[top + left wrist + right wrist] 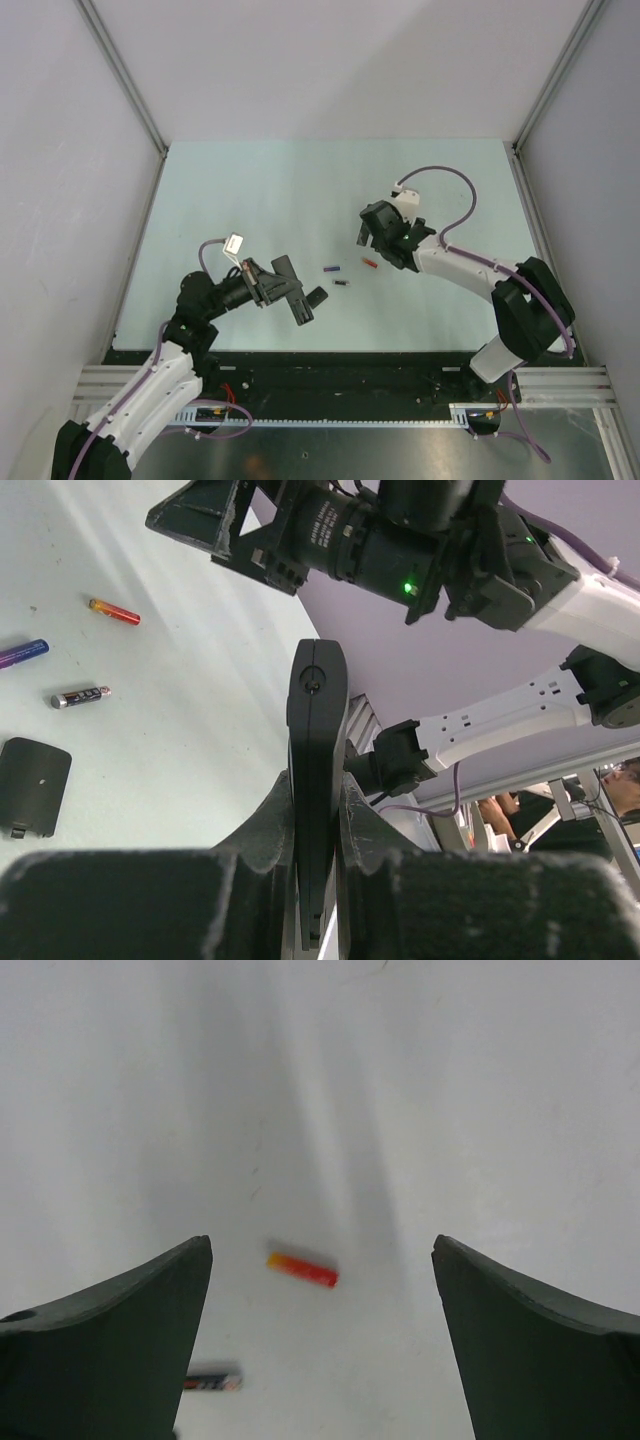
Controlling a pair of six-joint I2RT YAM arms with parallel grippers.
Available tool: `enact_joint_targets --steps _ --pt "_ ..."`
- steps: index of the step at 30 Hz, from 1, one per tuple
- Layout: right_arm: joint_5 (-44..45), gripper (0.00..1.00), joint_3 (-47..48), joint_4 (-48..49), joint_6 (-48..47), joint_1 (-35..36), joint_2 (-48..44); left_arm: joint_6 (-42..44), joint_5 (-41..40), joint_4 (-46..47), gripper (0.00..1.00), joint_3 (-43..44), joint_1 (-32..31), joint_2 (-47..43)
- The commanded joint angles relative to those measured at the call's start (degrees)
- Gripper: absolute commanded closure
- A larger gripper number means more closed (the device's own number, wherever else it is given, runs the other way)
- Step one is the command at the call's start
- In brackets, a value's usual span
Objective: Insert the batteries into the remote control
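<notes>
My left gripper (318, 815) is shut on the remote control (317, 730), a slim black bar held on edge above the table and seen in the top view as the remote control (294, 292). Its small black cover (34, 785) lies flat on the table beside it. Three batteries lie apart on the surface: a red one (301, 1269), a dark one (212, 1380) and a blue-purple one (22, 653). My right gripper (322, 1250) hovers open over the red battery, which lies between its fingers without touching them.
The pale green table (250, 200) is walled by white panels on the left, the back and the right. The black base rail (330, 365) runs along the near edge. The right arm (420, 550) reaches across above the batteries in the left wrist view.
</notes>
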Motion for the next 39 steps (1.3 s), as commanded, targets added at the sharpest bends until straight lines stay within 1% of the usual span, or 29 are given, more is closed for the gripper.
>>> enact_joint_targets --steps 1,4,5,8,11,12,19,24,30,35,39 --pt "2.4 0.06 0.6 -2.6 15.9 4.7 -2.6 -0.8 -0.6 2.1 1.0 0.6 -0.3 0.4" --pt "0.8 0.1 0.6 -4.7 21.1 4.9 0.7 -1.0 -0.7 2.1 1.0 0.5 -0.3 0.5" --pt "0.3 0.1 0.6 -5.8 24.3 4.9 1.4 -1.1 -0.7 2.1 1.0 0.4 -0.3 0.4" --pt "-0.5 0.12 0.6 -6.4 26.6 5.5 4.3 -1.3 -0.5 2.1 1.0 -0.1 -0.3 0.3" --pt "0.2 0.12 0.6 -5.9 25.2 6.1 5.3 -1.4 0.0 2.1 1.0 -0.2 -0.3 0.1" --pt "0.1 0.12 0.6 -5.7 23.5 6.0 5.6 -1.3 0.0 2.1 1.0 -0.2 -0.3 0.1" --pt "-3.3 0.16 0.6 -2.7 16.5 5.1 7.9 -1.5 -0.6 2.1 1.0 -0.5 -0.3 0.1" --pt "-4.0 0.17 0.6 -1.8 16.6 4.5 10.1 -1.4 -0.7 2.1 1.0 -0.7 -0.3 -0.2" --pt "-3.9 0.21 0.6 -0.7 16.7 4.2 10.9 -1.5 -0.8 2.1 1.0 -1.3 -0.3 -0.3" --pt "-4.1 0.27 0.6 0.2 17.0 3.8 11.7 -1.1 -1.0 2.1 1.0 -1.1 -0.3 -0.8" --pt "-4.4 0.29 0.6 1.1 17.1 3.9 12.0 -1.1 -0.9 2.2 1.0 -1.3 -0.3 -0.4"
